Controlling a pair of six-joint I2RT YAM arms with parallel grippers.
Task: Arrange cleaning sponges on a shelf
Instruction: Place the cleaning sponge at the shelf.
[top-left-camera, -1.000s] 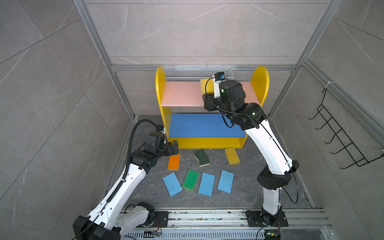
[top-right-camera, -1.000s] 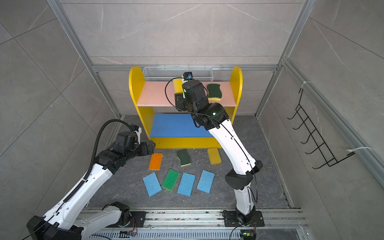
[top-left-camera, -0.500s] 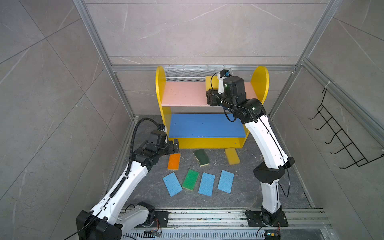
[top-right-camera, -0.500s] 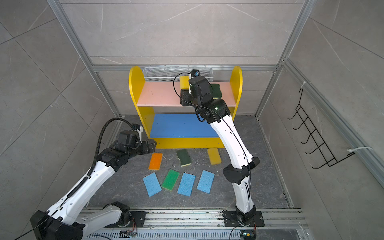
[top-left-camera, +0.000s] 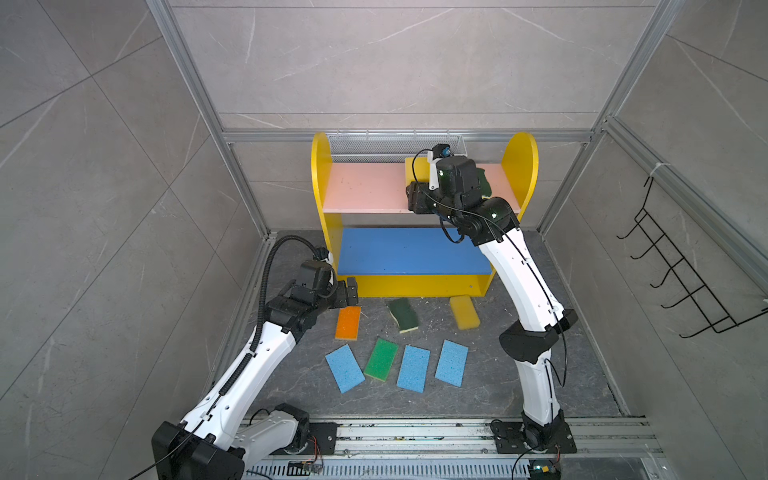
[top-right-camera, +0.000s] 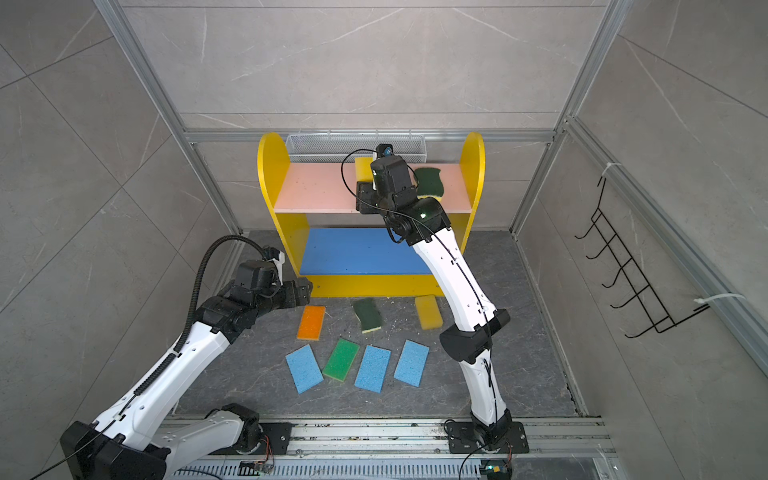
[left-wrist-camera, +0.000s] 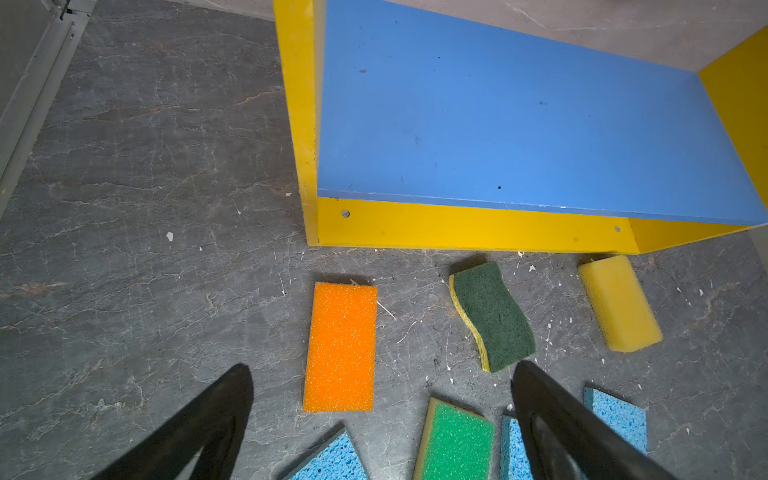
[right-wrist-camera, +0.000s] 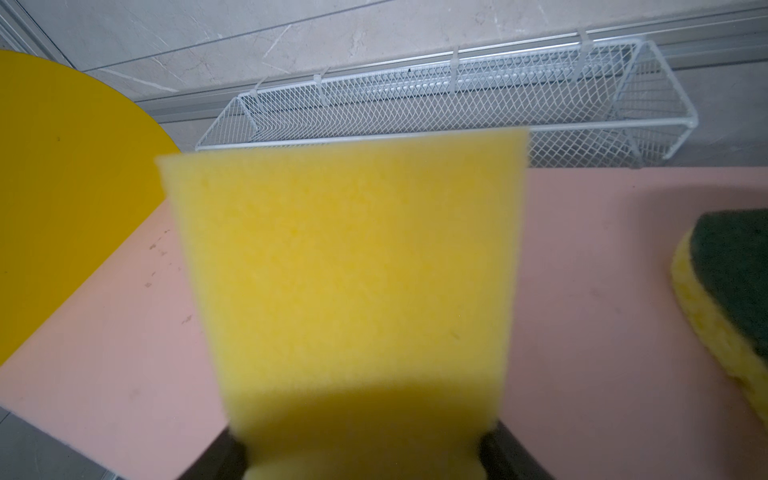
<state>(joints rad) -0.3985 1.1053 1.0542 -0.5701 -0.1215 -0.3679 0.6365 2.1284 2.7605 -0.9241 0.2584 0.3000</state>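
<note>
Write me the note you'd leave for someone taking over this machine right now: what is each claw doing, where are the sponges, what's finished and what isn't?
Left gripper: open and empty, hovering over the floor by the orange sponge.
Right gripper: shut on the held yellow sponge, over the pink board of the shelf.
Done: the shelved wavy green sponge lies on the pink board.
Left: release the held one, then shelve seven from the floor: the orange sponge, the floor wavy green sponge, the floor yellow sponge, the bright green sponge and three light blue sponges.
</note>
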